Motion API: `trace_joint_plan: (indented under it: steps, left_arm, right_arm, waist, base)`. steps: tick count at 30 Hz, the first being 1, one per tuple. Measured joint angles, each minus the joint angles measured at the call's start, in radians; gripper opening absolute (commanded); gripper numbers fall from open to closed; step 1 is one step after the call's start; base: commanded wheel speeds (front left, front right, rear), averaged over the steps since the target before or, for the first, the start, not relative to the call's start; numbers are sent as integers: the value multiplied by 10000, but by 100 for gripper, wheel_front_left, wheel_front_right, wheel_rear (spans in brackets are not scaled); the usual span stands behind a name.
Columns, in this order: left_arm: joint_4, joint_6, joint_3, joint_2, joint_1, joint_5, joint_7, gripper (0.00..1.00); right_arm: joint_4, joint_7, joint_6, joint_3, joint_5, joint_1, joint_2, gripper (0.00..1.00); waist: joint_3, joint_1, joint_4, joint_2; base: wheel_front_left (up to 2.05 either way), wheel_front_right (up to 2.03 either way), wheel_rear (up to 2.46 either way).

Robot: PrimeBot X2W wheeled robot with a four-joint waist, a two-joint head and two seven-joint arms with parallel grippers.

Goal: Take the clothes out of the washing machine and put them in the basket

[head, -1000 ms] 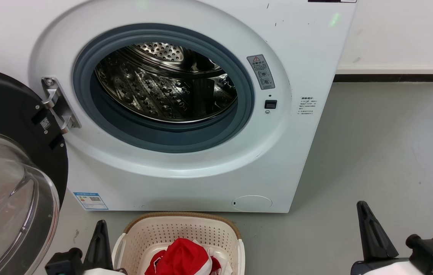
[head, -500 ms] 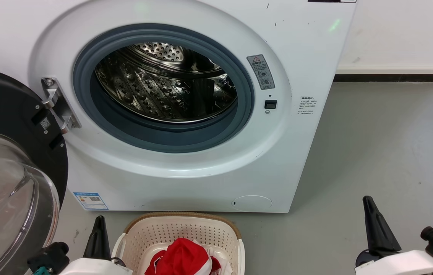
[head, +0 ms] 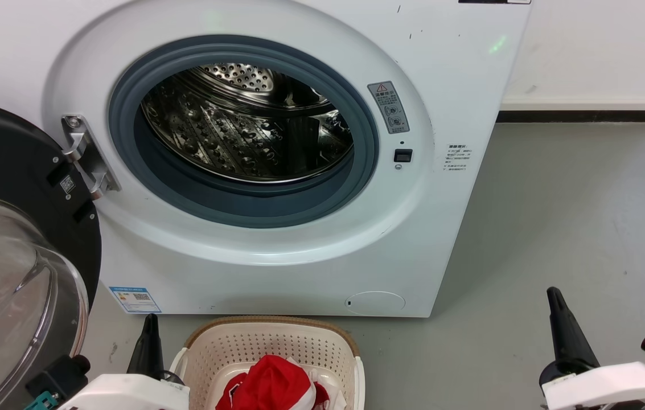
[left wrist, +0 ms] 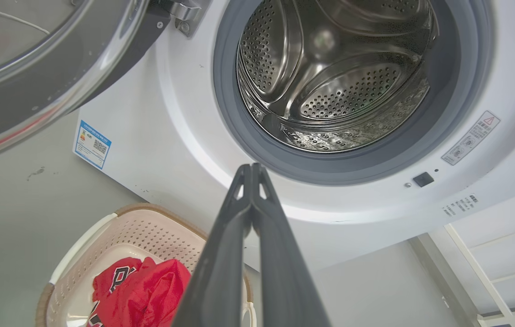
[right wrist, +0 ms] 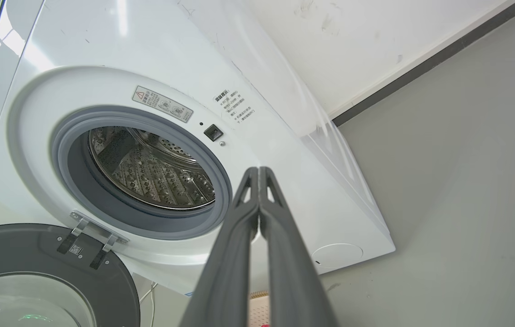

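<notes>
A: What has changed over the last second?

B: Only the arms. The left gripper [head: 151, 324] has slid toward the left edge of the head view, and more of its pale forearm [head: 128, 393] now shows. The right gripper [head: 555, 299] has drifted out toward the right edge. Everything else sits where it was, so the camera is steady.

A: And the fingers [left wrist: 221, 254]?

B: On both arms they are pressed together, tips touching, with nothing between them. The 2 wrist views make that plain.

A: Where are the clothes [head: 274, 384]?

B: They lie as a red heap with white trim inside the basket [head: 271, 322], which stands on the floor [head: 584, 199] just in front of the washing machine [head: 459, 85]. The heap looks the same as 1 second ago.

A: Is anything left in the drum [head: 242, 131]?

B: What the 3 views show of it is bare perforated steel, though its lowest front part hides behind the grey gasket [head: 368, 148].

A: So how far along is the task?

B: Probably finished. The robot appears to be drawing its arms back to rest with no garment left to fetch. The door [head: 9, 171] hangs open at the left.

A: And the room?

B: A smooth grey floor, faintly scuffed, runs to a white wall [head: 595, 51] with a dark skirting strip [head: 584, 116] at its foot, to the right of the machine
</notes>
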Motion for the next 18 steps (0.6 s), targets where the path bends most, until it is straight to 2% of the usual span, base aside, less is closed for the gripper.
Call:
trace_joint_plan:
  steps: [18]
  left_arm:
    - [219, -324, 165, 0, -368, -2393, 543, 0]
  right_arm:
    - [343, 529, 0, -173, 2422, -425, -46, 0]
  waist:
    - [-2, 0, 4, 0]
  base:
    - [0, 0, 0]
